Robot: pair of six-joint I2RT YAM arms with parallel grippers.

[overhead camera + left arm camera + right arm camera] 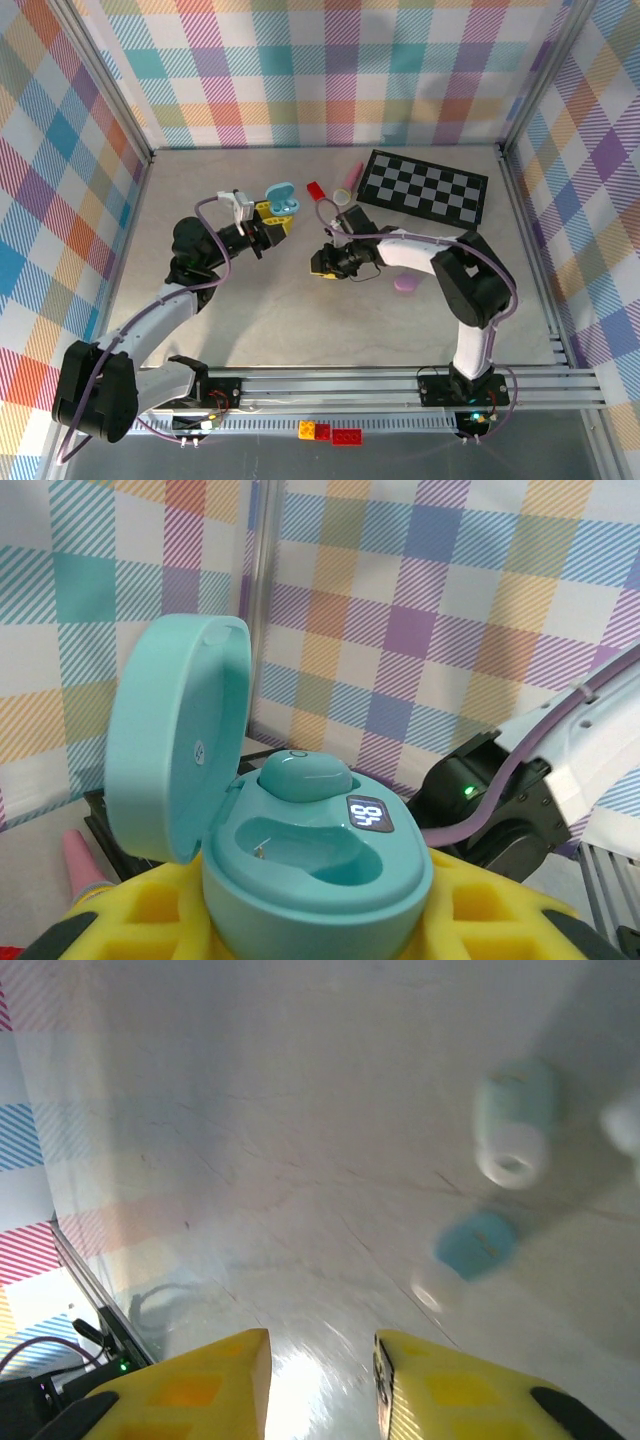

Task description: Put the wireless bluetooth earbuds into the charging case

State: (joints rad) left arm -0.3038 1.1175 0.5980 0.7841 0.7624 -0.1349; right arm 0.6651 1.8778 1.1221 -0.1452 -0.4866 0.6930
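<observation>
Facing the left wrist camera, teal earbud [305, 775] inside open case [330, 890].

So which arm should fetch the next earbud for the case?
Right, probably. The right gripper is open and empty, with loose earbuds lying ahead; the left gripper is shut on the open charging case.
</observation>
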